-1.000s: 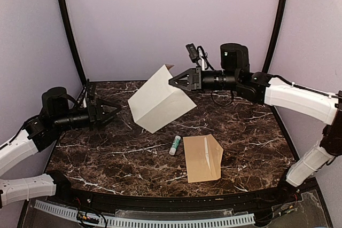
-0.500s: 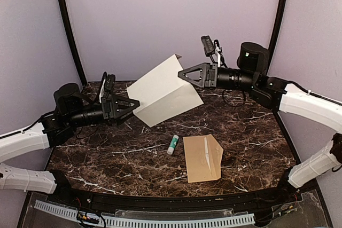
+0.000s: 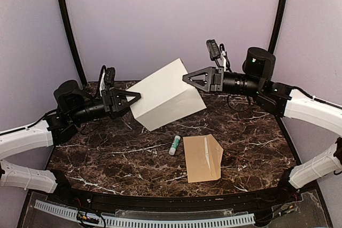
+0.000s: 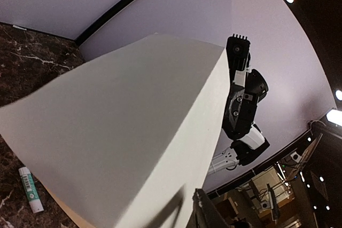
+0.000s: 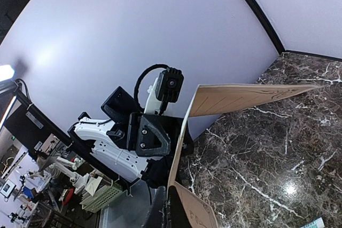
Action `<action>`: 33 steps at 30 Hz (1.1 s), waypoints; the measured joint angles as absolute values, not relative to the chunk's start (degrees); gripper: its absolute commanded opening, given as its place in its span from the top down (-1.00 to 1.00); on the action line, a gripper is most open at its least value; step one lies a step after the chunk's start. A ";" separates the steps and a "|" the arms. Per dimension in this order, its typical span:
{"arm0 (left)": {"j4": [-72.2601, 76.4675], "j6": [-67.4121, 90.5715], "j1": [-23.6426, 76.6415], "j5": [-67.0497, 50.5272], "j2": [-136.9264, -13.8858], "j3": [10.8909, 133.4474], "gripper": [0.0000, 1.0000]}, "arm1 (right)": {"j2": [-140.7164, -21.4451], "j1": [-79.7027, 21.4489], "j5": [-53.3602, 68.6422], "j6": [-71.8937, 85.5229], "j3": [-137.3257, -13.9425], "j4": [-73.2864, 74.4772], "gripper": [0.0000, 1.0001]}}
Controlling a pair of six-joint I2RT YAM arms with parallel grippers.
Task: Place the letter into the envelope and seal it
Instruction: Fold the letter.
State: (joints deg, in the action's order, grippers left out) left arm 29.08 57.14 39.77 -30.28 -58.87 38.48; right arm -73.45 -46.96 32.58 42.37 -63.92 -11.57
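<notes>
The letter, white paper folded into panels, hangs in the air above the table's back half. My right gripper is shut on its upper right edge; in the right wrist view the sheet runs edge-on out of the closed jaws. My left gripper sits at the letter's left corner. The left wrist view shows the paper filling the middle and lower left of the frame, with one finger right beside its edge and the other finger hidden behind it. The tan envelope lies flat near the front, flap open.
A glue stick lies on the dark marble table just left of the envelope and below the hanging letter. It also shows in the left wrist view. Lilac walls enclose the back and sides.
The left arm reached right and up to the letter's left corner, and its jaws narrowed there. The right gripper carried the letter slightly right and higher.
</notes>
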 measured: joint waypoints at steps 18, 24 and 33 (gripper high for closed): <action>23.27 50.11 40.03 -30.72 -59.07 38.02 1.00 | -63.40 -46.94 21.87 39.22 -59.46 -0.84 -0.62; 15.81 43.09 43.97 -35.09 -62.83 40.47 1.00 | -65.10 -47.05 19.88 31.35 -66.52 12.19 -0.68; 6.35 34.20 53.39 -41.52 -71.57 50.48 1.00 | -73.06 -52.90 28.10 20.80 -71.55 25.89 -0.39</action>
